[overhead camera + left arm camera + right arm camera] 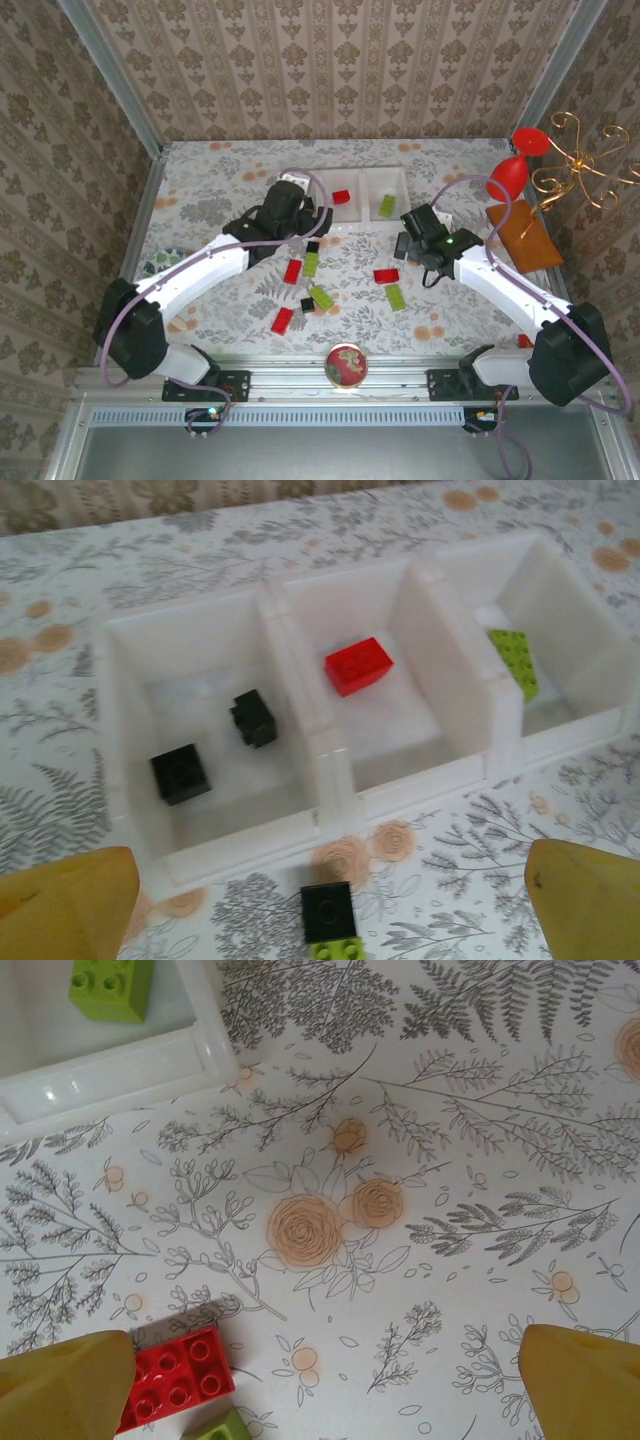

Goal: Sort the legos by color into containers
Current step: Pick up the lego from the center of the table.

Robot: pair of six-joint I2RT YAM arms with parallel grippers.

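The tray point(300, 715) holds four sorted legos point(358, 665); perhaps nine lie outside it. The left gripper point(330, 885) and right gripper point(325, 1365) gape, empty.

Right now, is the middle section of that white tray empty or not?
Not empty. One red brick lies flat on the floor of the middle compartment of the tray; nothing else is in that compartment.

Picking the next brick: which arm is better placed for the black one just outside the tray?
Left: the left fingers, open, frame the black brick beside the tray; the right fingers sit by a red brick.
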